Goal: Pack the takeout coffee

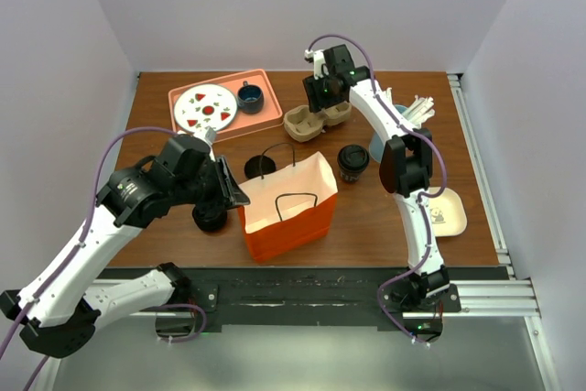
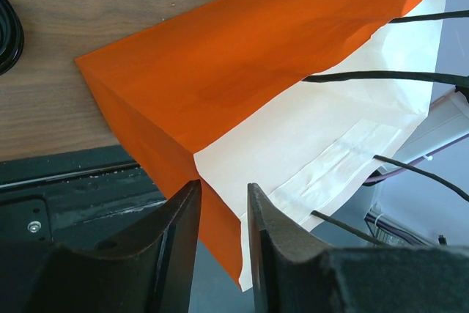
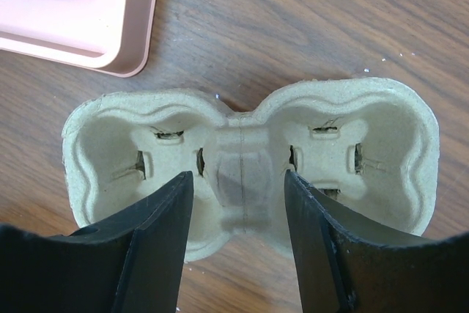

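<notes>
The takeout coffee (image 1: 352, 161), a dark cup with a black sip lid, stands upright on the table just right of the orange paper bag (image 1: 286, 208). The bag stands open with its black handles up. My left gripper (image 1: 231, 186) is at the bag's left rim. In the left wrist view the gripper (image 2: 223, 185) is narrowly open, with the bag's edge (image 2: 220, 108) between the jaws. My right gripper (image 1: 326, 91) hovers open and empty over the pulp two-cup carrier (image 1: 318, 120), far from the coffee. The right wrist view shows the gripper (image 3: 238, 175) straddling the carrier's middle (image 3: 249, 144).
A pink tray (image 1: 272, 120) at the back left holds a strawberry plate (image 1: 205, 107) and a blue cup (image 1: 250, 96). A second dark cup (image 1: 209, 218) stands left of the bag. A low black lid-like piece (image 1: 259, 168) lies behind the bag. A white plate (image 1: 446, 211) sits at the right.
</notes>
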`<state>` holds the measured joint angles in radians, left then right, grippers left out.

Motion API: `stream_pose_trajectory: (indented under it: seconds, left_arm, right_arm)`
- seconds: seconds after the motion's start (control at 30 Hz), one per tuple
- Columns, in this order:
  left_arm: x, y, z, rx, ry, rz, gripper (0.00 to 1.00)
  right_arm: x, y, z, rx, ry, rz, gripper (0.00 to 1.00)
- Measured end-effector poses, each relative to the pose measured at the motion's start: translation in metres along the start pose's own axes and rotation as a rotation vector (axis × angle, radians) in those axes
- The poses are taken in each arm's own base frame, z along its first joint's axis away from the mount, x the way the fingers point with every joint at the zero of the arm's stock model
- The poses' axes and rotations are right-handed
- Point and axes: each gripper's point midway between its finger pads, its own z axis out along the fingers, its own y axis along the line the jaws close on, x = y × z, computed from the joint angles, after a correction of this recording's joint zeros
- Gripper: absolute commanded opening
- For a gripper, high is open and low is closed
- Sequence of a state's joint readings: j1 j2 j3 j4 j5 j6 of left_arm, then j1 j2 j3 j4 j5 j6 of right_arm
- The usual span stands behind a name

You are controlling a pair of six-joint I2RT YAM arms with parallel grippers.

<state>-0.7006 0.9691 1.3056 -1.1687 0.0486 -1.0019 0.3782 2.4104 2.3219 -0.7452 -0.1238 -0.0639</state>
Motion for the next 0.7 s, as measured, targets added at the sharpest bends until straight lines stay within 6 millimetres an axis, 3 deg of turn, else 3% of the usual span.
stream_pose_trajectory:
  seconds: [0.27,0.43,0.5,0.7]
  left_arm:
    - [-0.001,-0.002,0.001,-0.002,0.002,0.001,0.39]
    - [-0.002,-0.003,0.001,0.0,0.0,0.001,0.39]
    - [-0.002,-0.003,0.001,-0.001,0.001,0.001,0.39]
    - [-0.002,-0.002,0.003,-0.009,0.006,0.003,0.4]
  right_arm:
    - [0.008,0.0,0.008,-0.001,0.022,0.002,0.56]
    - [0.014,-0.001,0.013,-0.002,0.036,0.004,0.51]
    - [0.014,-0.001,0.014,-0.002,0.037,0.003,0.38]
    - [0.014,-0.003,0.015,-0.001,0.037,-0.001,0.37]
